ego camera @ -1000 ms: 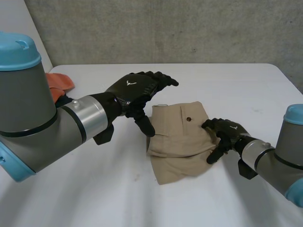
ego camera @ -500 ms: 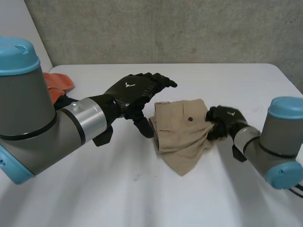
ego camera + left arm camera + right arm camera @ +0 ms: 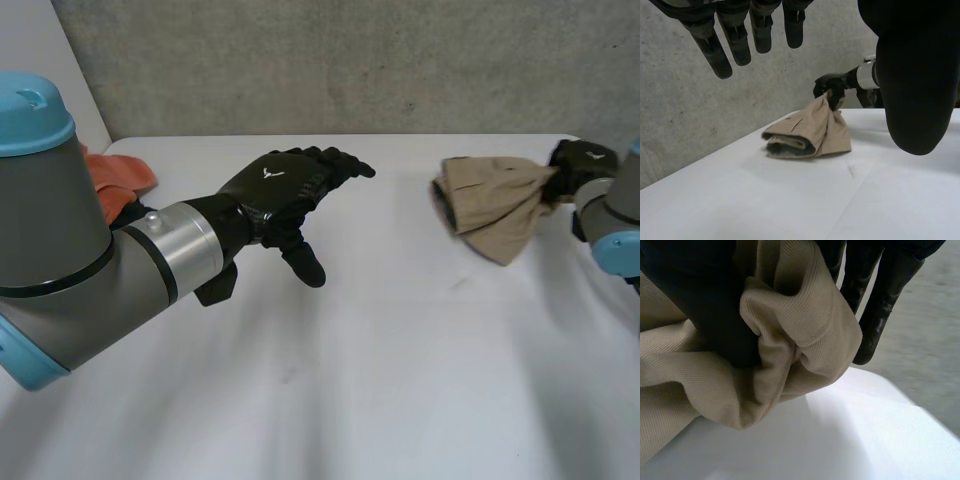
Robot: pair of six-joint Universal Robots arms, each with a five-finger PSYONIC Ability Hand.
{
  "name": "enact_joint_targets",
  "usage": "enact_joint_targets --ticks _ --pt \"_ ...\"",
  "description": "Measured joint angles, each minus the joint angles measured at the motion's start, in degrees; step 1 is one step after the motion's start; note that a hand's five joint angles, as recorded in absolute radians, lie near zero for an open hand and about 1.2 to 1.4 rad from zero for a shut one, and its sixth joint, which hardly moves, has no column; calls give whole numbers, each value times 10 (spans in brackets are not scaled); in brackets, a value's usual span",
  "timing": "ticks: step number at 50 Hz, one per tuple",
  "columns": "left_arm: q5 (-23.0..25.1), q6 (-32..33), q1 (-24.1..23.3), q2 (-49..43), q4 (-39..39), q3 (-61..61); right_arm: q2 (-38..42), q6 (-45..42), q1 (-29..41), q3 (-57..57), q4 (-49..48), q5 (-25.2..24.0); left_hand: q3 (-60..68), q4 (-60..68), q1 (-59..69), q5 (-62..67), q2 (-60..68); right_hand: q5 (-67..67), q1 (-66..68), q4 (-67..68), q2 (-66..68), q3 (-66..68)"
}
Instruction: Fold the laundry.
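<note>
my right hand (image 3: 583, 160) pinches a bunched edge of the tan shorts (image 3: 495, 200) near the far right edge of the table (image 3: 350, 380), the rest lying on it. my left hand (image 3: 280, 190) hovers over the middle, fingers straight and relaxed, well apart from the shorts.

shorts (image 3: 495, 205): tan twill cloth, fine ribbed weave, matt. table (image 3: 400, 380): smooth, white, matt. wall (image 3: 350, 60): rough grey concrete. left hand (image 3: 280, 190), right hand (image 3: 585, 160): black, mostly matt. left arm cuff (image 3: 185, 250): brushed metal. cap (image 3: 25, 110): smooth light-blue plastic.
</note>
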Motion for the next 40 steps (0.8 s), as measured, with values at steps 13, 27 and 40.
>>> enact_joint_targets --ticks 13,27,40 --pt "-1 -6 -3 -3 6 1 111 -11 -98 -188 35 14 0 0 0 0 0 0 0 0 0 0" --pt "-1 -24 -2 -2 6 6 110 -65 -147 -179 29 -31 0 0 0 0 0 -464 -394 -535 -515 -492" --pt "-1 -37 -1 1 6 4 58 -211 -137 -151 140 22 0 0 0 0 0 -476 -396 -549 -529 -505"
